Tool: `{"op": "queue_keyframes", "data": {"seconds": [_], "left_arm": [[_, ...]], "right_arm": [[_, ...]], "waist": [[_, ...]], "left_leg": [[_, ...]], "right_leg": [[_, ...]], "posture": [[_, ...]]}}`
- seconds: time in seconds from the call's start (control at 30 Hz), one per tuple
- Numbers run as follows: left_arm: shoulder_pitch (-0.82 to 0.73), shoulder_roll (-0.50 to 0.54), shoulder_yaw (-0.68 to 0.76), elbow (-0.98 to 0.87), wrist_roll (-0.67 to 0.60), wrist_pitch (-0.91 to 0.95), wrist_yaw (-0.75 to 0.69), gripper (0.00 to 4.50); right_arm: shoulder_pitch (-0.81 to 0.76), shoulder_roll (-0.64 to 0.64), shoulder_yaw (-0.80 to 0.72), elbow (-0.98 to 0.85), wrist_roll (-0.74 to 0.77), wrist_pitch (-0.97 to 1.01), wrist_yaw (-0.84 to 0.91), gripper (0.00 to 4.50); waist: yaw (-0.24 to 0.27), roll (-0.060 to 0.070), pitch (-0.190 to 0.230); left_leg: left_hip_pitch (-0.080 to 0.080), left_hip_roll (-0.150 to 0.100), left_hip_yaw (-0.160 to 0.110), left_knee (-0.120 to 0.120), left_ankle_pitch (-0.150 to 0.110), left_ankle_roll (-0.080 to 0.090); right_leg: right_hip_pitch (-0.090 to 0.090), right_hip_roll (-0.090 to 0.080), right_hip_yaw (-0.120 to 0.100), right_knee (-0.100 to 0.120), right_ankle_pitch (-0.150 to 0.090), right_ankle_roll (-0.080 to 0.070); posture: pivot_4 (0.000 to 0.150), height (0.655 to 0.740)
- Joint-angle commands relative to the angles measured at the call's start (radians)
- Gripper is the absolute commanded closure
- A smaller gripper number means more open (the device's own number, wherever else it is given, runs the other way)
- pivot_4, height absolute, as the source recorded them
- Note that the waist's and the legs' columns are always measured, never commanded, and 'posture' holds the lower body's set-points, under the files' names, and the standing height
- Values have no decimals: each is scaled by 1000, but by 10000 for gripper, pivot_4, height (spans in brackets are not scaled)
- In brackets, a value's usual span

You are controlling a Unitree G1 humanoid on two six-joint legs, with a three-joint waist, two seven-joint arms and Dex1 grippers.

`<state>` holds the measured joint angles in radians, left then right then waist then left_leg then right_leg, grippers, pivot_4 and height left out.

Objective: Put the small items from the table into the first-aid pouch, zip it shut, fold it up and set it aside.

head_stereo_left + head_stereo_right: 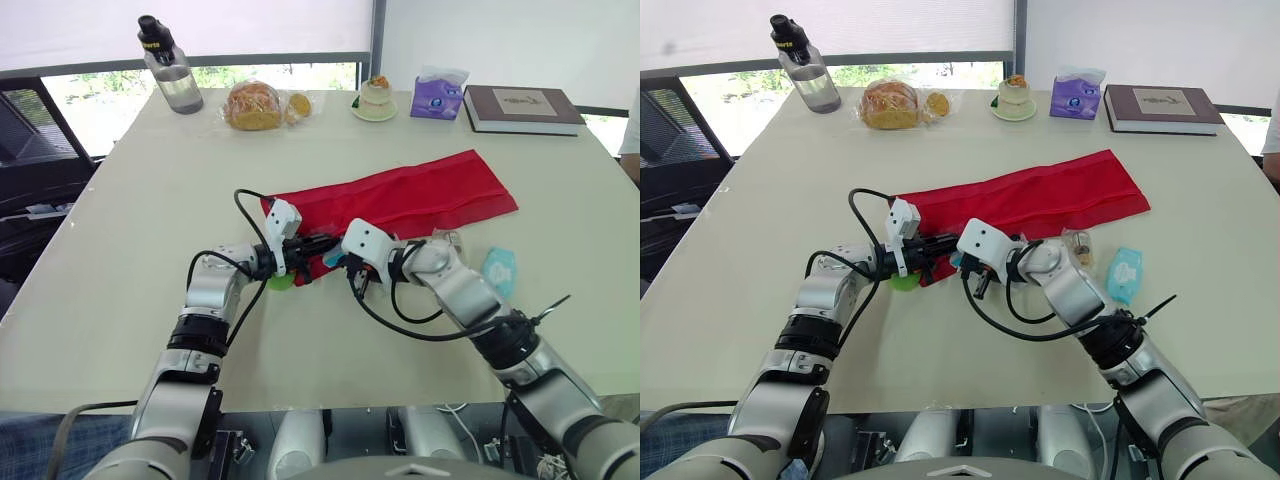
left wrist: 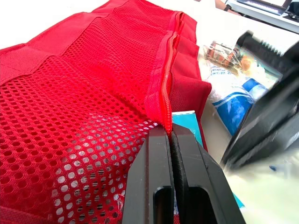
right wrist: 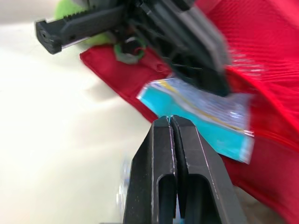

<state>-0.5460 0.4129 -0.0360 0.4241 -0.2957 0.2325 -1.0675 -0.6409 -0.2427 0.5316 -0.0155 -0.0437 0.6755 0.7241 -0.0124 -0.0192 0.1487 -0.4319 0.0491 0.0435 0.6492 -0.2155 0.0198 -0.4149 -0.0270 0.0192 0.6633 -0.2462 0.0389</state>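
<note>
Centrally on the table (image 1: 120, 250), a red mesh first-aid pouch (image 1: 400, 195) lies unfolded. At its end nearer the left edge, the left gripper (image 2: 169, 133) is pinched tight on the zipper seam (image 2: 164, 79). The right gripper (image 3: 172, 123) is shut and empty near a teal packet (image 3: 205, 126) resting against the pouch.

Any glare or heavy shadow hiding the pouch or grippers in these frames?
Left eye view: the window blind glows bright behind the table, but the red pouch, left gripper and right gripper are evenly lit, shadows soft. Left wrist view: the bare tabletop washes out white.
</note>
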Motion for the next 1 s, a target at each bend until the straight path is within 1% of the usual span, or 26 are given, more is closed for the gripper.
{"op": "queue_keyframes", "data": {"seconds": [0.03, 0.17, 0.23, 0.3, 0.53, 0.73, 0.83, 0.93, 1.0], "left_arm": [[8, -17, -12, -40, -12, 28, -5, 45000], [31, -24, -20, -79, -11, 42, -3, 45000], [54, -27, -19, -103, -16, 52, -1, 45000], [73, -29, -18, -125, -22, 61, 1, 45000], [103, -35, -28, -156, -18, 69, 9, 45000], [97, -35, -31, -142, -13, 61, 14, 45000], [93, -32, -27, -129, -9, 52, 16, 45000], [74, -23, -16, -97, 0, 32, 22, 45000], [65, -20, -14, -83, 2, 22, 23, 45000]], "right_arm": [[-31, 66, -22, 77, -1, -56, -40, 44246], [-56, 115, -47, 177, -20, -122, -101, 44246], [-91, 154, -90, 268, -38, -179, -192, 44246], [-115, 180, -125, 321, -42, -224, -252, 44246], [-156, 238, -179, 410, -31, -325, -311, 44246], [-152, 271, -216, 418, -11, -368, -326, 44246], [-136, 265, -221, 395, -4, -358, -309, 44246], [-81, 207, -160, 309, 4, -300, -180, 44246], [-56, 179, -138, 262, 1, -277, -137, 44246]], "waist": [[-1, 0, 0], [-2, 0, 0], [-3, 0, 0], [-6, 0, 0], [-3, 0, 0], [-4, 0, 0], [-4, 0, 0], [0, 0, 0], [-1, 0, 0]], "left_leg": [[0, 0, 0, 0, 0, 0], [0, 0, 0, 0, 0, 0], [1, 0, 0, 0, 0, 0], [1, 0, 0, 0, 0, 0], [2, 1, 0, 1, 0, 0], [2, 1, 0, 0, 0, 0], [1, 1, 0, 0, 0, 0], [1, 0, 0, 0, 0, 0], [0, 0, 0, 0, 0, 0]], "right_leg": [[0, 0, 0, 0, 0, 0], [0, 0, 0, 0, 0, 0], [0, 0, 0, 1, 0, 0], [0, 0, 0, 1, 0, 0], [1, 0, 0, 1, 0, 0], [1, 0, 0, 1, 0, 0], [1, 0, 0, 1, 0, 0], [1, 0, 0, 1, 0, 0], [1, 0, 0, 0, 0, 0]], "posture": [[1500, 7400], [1500, 7400], [1500, 7400], [1500, 7400], [1500, 7400], [1500, 7400], [1500, 7400], [1500, 7400], [1500, 7400]]}}
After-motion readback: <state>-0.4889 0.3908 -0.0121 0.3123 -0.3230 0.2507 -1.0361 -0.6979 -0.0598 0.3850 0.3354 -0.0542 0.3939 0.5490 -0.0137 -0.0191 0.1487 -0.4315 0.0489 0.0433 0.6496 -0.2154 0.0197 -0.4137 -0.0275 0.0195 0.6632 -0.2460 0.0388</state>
